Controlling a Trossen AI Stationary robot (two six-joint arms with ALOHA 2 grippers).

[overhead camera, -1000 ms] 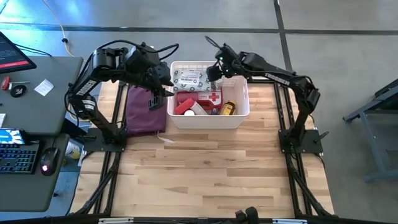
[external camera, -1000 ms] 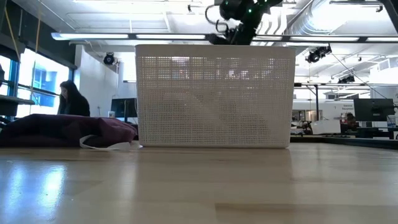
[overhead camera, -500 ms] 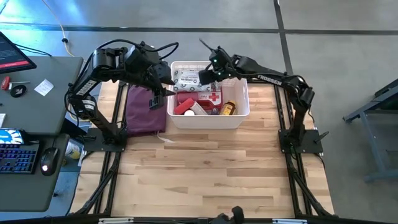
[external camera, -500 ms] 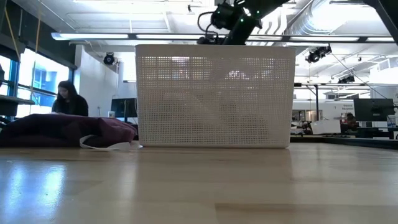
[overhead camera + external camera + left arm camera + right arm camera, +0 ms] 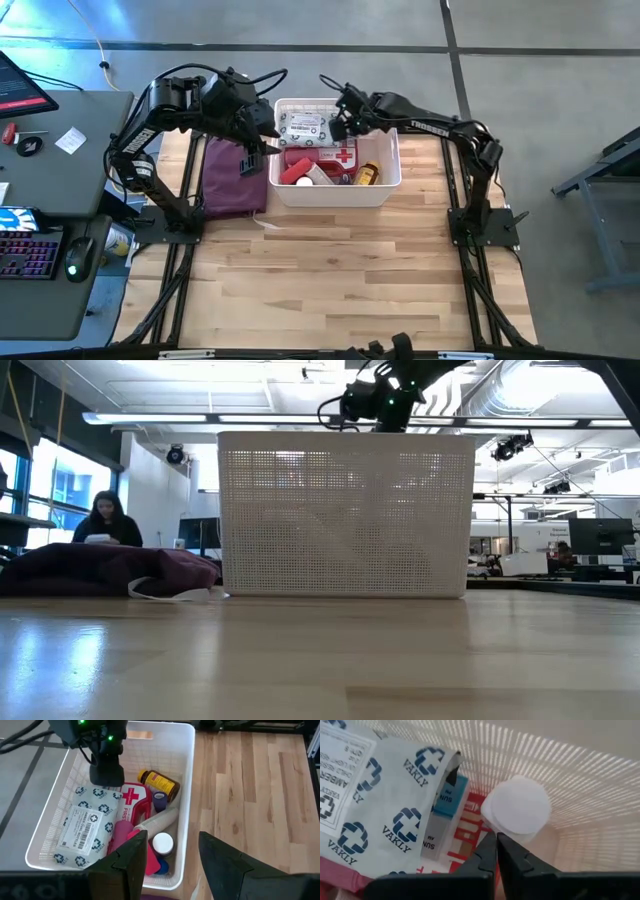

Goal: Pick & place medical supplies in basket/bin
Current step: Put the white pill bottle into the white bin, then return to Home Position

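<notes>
Already the white basket [image 5: 335, 190] is holding most of what can be seen of the medical supplies: the grey-white wipes packet [image 5: 85, 827], the red first-aid case [image 5: 134, 802], an amber jar [image 5: 159, 782], a small purple roll [image 5: 159, 799], a pale roll [image 5: 159, 821] and a white-capped bottle [image 5: 163, 843] are all lying inside it. On the table [image 5: 340, 270] outside the basket, only the maroon pouch [image 5: 235, 178] is showing, just beside the basket's left wall, and that is not one of the supplies. By that reckoning the task is looking close to finished, though whatever the arms or the pouch may be covering cannot be ruled out.

The right claw [image 5: 496, 851] is hanging over the far end of the basket with its fingers clenched together and nothing between them. Just ahead of its tips, a white round cap [image 5: 517, 810] is sitting against the slotted wall, with a blue-white box [image 5: 449, 795] tucked under the edge of the wipes packet beside it; the tips are near the cap but not touching it.

The left claw [image 5: 172, 865] is waiting above the basket's left rim, fingers parted and empty, looking down on the supplies below.
</notes>
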